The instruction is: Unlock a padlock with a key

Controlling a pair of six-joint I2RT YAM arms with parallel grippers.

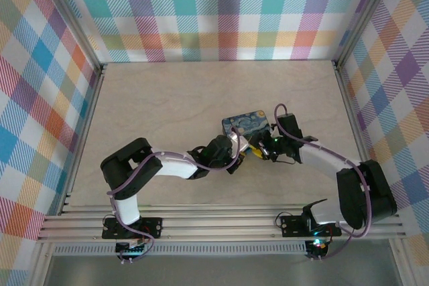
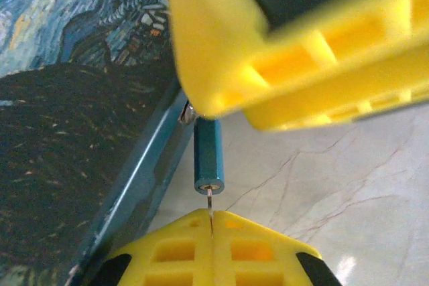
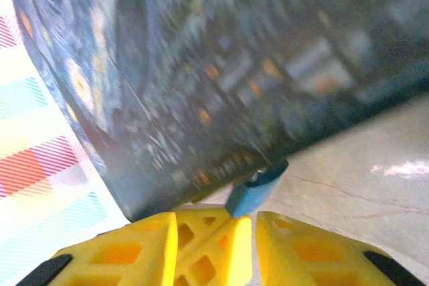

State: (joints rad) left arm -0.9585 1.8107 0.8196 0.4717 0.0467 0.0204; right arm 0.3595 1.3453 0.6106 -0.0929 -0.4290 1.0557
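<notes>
**Key at the padlock, left claw clamped on it**

Your left gripper (image 2: pixel 211 231) is closed tight. Its yellow fingers are pressed together on the key (image 2: pixel 210 202), a thin metal sliver running straight up from the fingertips to the lower end of the padlock (image 2: pixel 208 155).

The padlock is a small blue-grey barrel at the front edge of the tin (image 2: pixel 67 138). Its top is by a silvery fitting (image 2: pixel 188 112), and its body is just beside the tin's side wall, above the table (image 2: pixel 348 172).

Your right gripper (image 3: pixel 253 224) sits close on the other side. From the left wrist you see its yellow finger covering the padlock's top. From its own wrist, the padlock's blue body shows right at its fingertips, under the tin's edge. That view is blurred, but its jaws are still part open and do not grip the padlock.

From above, both arms meet at the tin's near side, mid-table.
</notes>
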